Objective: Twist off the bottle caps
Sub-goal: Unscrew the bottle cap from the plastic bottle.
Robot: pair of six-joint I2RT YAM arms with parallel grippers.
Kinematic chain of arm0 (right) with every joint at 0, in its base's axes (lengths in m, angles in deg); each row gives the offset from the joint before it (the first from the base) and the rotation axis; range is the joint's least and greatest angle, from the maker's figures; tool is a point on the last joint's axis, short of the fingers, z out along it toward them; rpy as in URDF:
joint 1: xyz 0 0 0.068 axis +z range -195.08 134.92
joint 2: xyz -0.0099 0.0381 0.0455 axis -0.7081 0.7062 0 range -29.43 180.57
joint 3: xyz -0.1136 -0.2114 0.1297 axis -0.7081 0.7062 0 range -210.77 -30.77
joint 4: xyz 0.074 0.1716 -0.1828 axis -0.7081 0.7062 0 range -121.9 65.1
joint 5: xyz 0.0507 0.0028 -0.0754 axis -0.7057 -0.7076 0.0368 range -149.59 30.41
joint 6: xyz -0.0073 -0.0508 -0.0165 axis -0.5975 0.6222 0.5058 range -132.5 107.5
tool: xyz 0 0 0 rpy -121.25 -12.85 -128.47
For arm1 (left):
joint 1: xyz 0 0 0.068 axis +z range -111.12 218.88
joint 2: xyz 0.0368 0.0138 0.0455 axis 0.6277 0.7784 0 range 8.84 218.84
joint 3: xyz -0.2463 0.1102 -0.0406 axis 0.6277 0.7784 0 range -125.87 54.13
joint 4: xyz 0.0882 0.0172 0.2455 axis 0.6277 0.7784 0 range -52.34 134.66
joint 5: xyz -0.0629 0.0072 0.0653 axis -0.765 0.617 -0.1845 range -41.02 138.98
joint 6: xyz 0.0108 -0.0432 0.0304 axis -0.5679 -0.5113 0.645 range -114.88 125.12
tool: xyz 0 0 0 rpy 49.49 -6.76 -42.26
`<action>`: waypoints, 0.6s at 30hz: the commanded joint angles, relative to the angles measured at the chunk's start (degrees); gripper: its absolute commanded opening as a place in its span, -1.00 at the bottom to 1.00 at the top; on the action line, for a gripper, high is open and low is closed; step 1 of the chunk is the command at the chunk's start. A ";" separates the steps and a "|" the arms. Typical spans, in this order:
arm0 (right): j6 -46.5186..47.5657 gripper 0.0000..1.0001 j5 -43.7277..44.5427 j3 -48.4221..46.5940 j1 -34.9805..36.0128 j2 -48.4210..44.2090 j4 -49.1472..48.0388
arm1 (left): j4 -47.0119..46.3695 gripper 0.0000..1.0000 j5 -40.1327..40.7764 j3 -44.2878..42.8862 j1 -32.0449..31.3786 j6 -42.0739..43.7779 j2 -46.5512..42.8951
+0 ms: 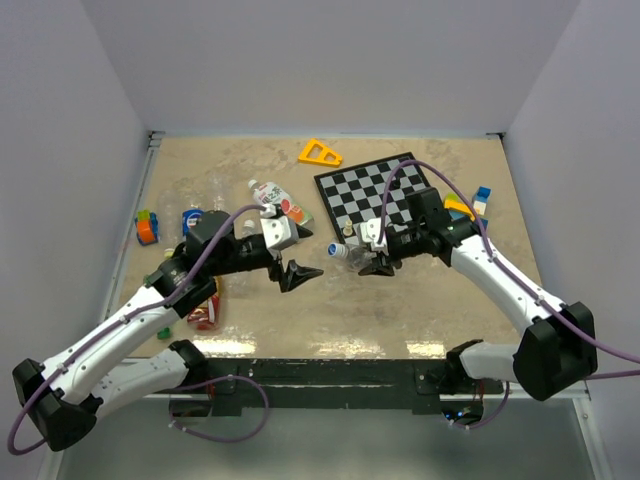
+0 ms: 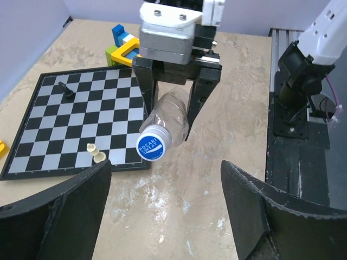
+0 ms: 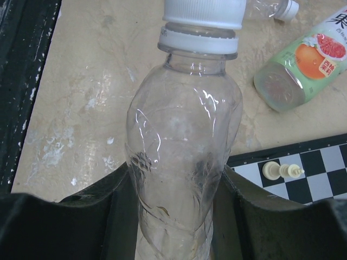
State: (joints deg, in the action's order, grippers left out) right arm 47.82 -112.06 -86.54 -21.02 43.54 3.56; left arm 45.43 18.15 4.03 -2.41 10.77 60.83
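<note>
A clear unlabelled bottle [image 1: 347, 251] is held level above the table, with my right gripper [image 1: 376, 264] shut round its body [image 3: 181, 162]. Its cap [image 2: 154, 145] is white with a blue printed top and points toward my left gripper [image 1: 299, 276]. The left gripper [image 2: 165, 216] stands open a short way in front of the cap, nothing between its fingers [image 2: 59, 211]. In the right wrist view the cap's white ribbed side [image 3: 203, 11] sits at the top edge. My right gripper [image 2: 169, 122] also shows in the left wrist view, clamping the bottle.
A chessboard [image 1: 385, 195] with small pieces [image 2: 96, 154] lies at the back right. A bottle with a white-green-orange label [image 3: 303, 65] and other bottles [image 1: 205, 305] lie on the left. A yellow triangle [image 1: 320, 153] and toy blocks [image 1: 470, 205] sit near the back.
</note>
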 commanded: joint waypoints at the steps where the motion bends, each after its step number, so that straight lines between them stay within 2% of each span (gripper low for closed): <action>1: 2.35 -1.00 -2.29 -2.59 0.20 -0.02 2.07 | -3.11 0.67 -1.34 0.36 -2.29 6.47 1.09; 6: 2.35 -1.00 -2.55 -2.77 0.20 0.33 2.24 | -1.80 0.49 1.90 -2.71 -5.54 9.90 5.83; 12: 2.53 -1.00 -2.55 -2.77 0.12 0.60 2.42 | -1.79 0.36 5.95 -4.21 -6.16 11.84 10.32; 18: 2.70 -1.00 -2.46 -2.77 0.20 0.68 2.68 | -4.69 0.39 8.76 -4.04 -6.16 11.93 9.89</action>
State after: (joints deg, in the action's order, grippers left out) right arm 49.50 -112.10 -87.02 -21.05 44.30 5.81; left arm 45.19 24.43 2.21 -8.18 20.84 71.86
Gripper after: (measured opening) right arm 0.485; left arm 0.684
